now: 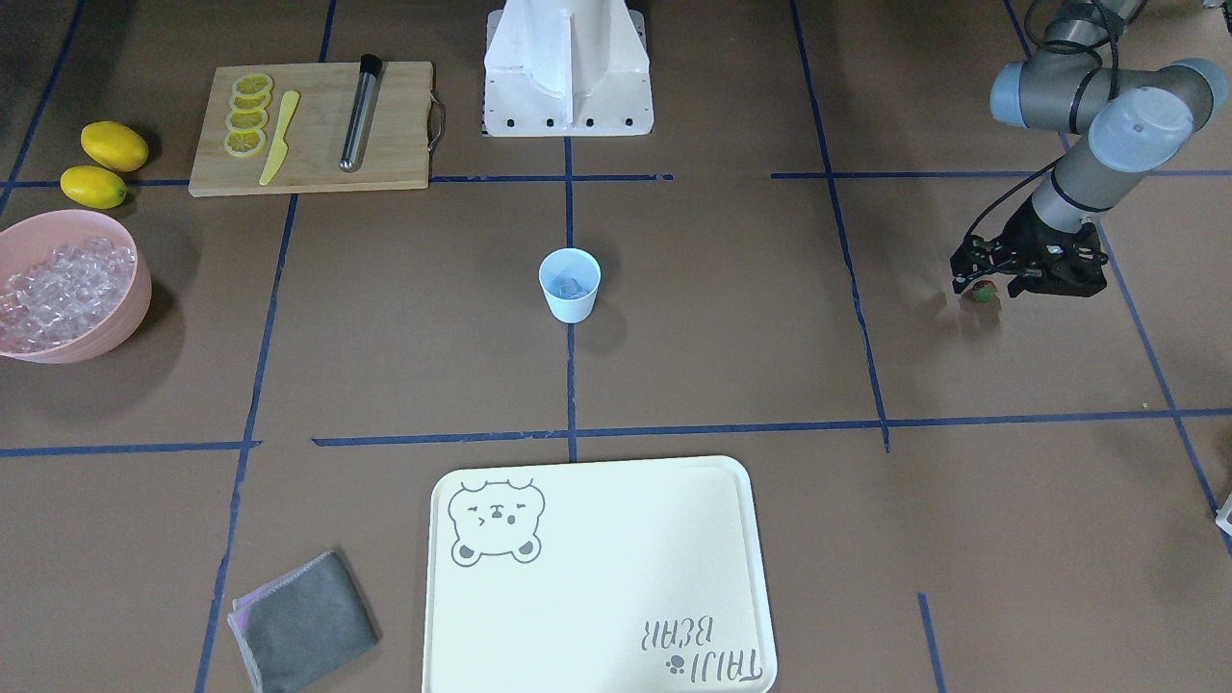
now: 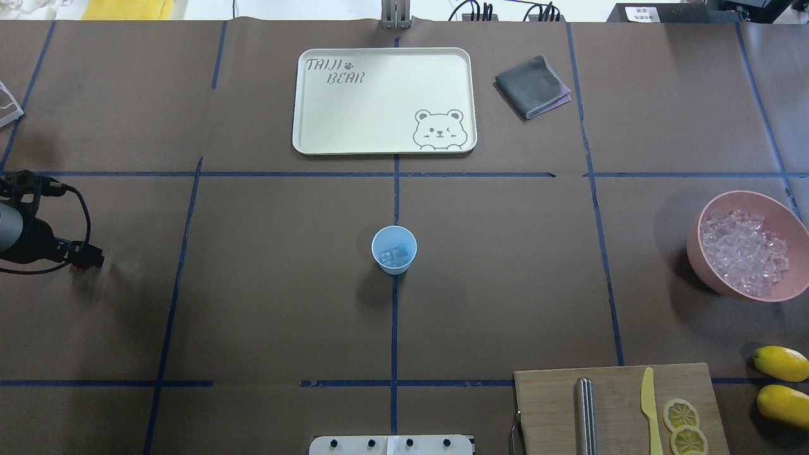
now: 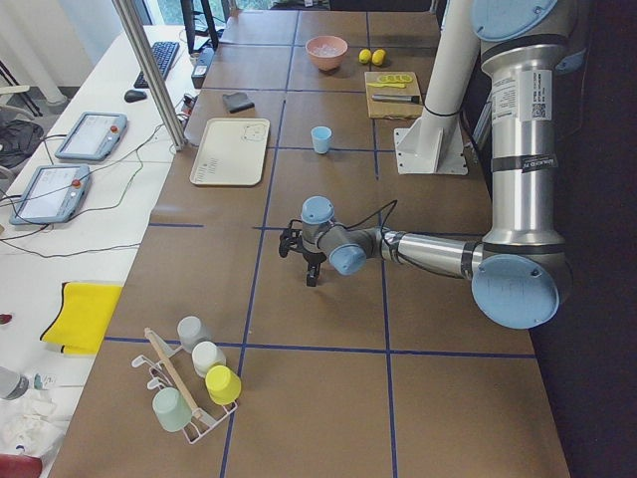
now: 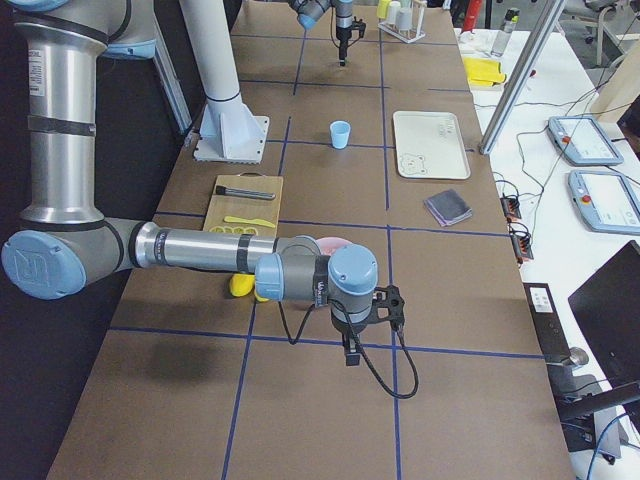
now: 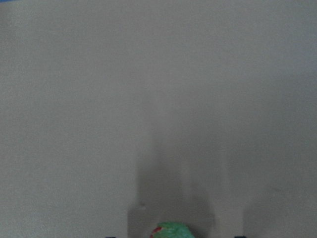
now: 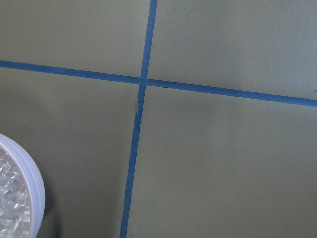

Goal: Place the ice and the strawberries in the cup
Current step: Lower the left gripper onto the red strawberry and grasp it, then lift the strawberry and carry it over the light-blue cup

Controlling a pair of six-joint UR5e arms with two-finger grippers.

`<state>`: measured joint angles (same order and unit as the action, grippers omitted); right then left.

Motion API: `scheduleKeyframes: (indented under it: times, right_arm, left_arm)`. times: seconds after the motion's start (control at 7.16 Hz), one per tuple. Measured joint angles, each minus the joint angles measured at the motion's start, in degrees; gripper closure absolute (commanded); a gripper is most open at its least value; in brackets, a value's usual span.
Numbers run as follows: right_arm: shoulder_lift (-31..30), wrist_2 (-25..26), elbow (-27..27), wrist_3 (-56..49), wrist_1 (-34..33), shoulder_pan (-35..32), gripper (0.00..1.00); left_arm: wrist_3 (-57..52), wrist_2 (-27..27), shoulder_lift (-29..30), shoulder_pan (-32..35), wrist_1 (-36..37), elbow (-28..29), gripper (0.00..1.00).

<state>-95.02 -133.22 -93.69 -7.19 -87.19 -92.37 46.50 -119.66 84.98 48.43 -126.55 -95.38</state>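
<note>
The pale blue cup stands upright at the table's middle with ice cubes inside. More ice fills the pink bowl. The tiny red strawberry with a green cap lies far out on my left side. My left gripper is low over it, jaws apart on either side of the berry. The left wrist view shows only its green cap at the bottom edge. My right gripper points down at bare table near the bowl, seen only from the side. I cannot tell if it is open.
A cream bear tray and a grey cloth lie on the far side. A wooden board holds lemon slices, a yellow knife and a metal rod. Two lemons lie beside the bowl. A cup rack stands past my left arm.
</note>
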Motion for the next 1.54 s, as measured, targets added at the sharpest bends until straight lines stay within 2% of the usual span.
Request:
scheduleKeyframes:
  times: [0.14, 0.42, 0.84, 1.12, 1.54]
  right_arm:
    - [0.1, 0.0, 0.0, 0.1, 0.0, 0.0, 0.01]
    - [0.2, 0.0, -0.1, 0.2, 0.0, 0.0, 0.01]
    - [0.3, 0.0, -0.1, 0.3, 0.0, 0.0, 0.01]
    - [0.2, -0.1, -0.1, 0.3, 0.0, 0.0, 0.01]
    - [0.0, -0.1, -0.3, 0.1, 0.1, 0.0, 0.01]
  left_arm:
    - [-0.1, -0.1, 0.0, 0.0, 0.0, -0.1, 1.00]
    - [-0.4, -0.4, -0.3, 0.3, 0.1, -1.3, 1.00]
    - [-0.5, -1.6, -1.8, 1.8, 3.0, -8.5, 1.00]
    - [-0.7, -2.3, -2.0, 2.7, 10.7, -16.5, 1.00]
    - [-4.4, -2.3, -0.1, 3.1, 29.4, -29.5, 1.00]
